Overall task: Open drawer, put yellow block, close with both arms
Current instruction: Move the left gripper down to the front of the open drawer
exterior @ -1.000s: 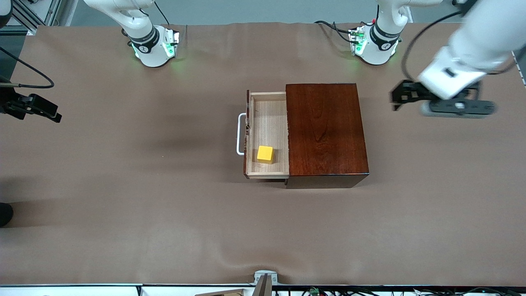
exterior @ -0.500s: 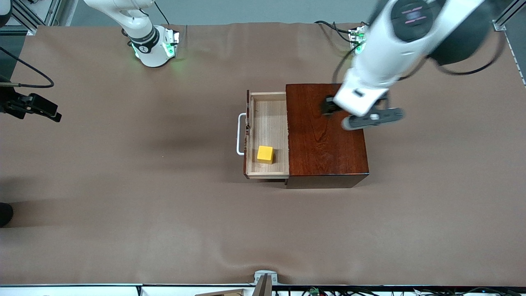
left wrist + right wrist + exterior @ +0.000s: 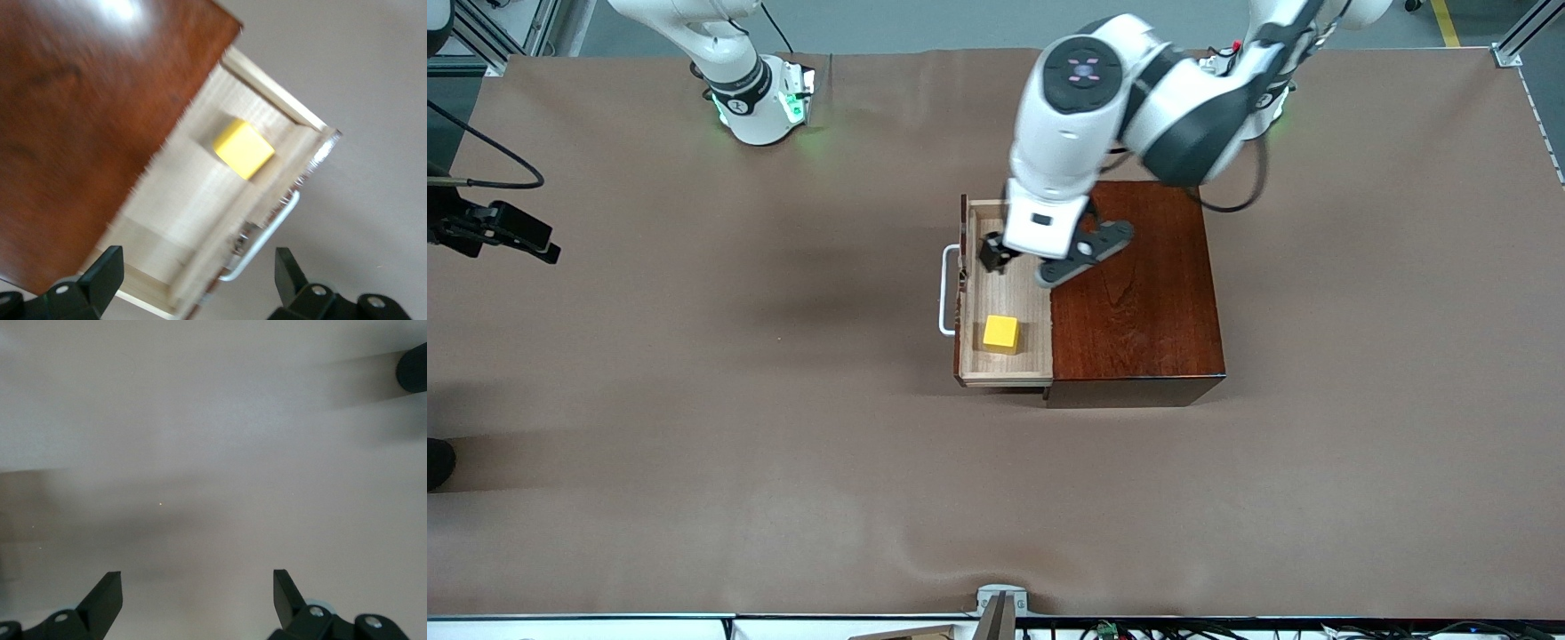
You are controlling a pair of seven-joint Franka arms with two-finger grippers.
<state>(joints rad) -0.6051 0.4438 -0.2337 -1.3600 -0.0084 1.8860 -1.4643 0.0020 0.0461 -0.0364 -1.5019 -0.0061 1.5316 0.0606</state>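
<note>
Front view shows the drawer [image 3: 1005, 293] pulled out of the dark wooden box [image 3: 1134, 284] toward 9 o'clock, with the yellow block [image 3: 1000, 332] already lying inside it, in the part nearer the front camera. So 2 steps look done: opening and placing. Closing is left. The left gripper [image 3: 1021, 260] hangs over the open drawer, at 12 o'clock from the block, jaws spread wide and holding nothing. The right gripper [image 3: 197, 603] waits over bare desk [image 3: 213, 453], jaws wide and empty too.
</note>
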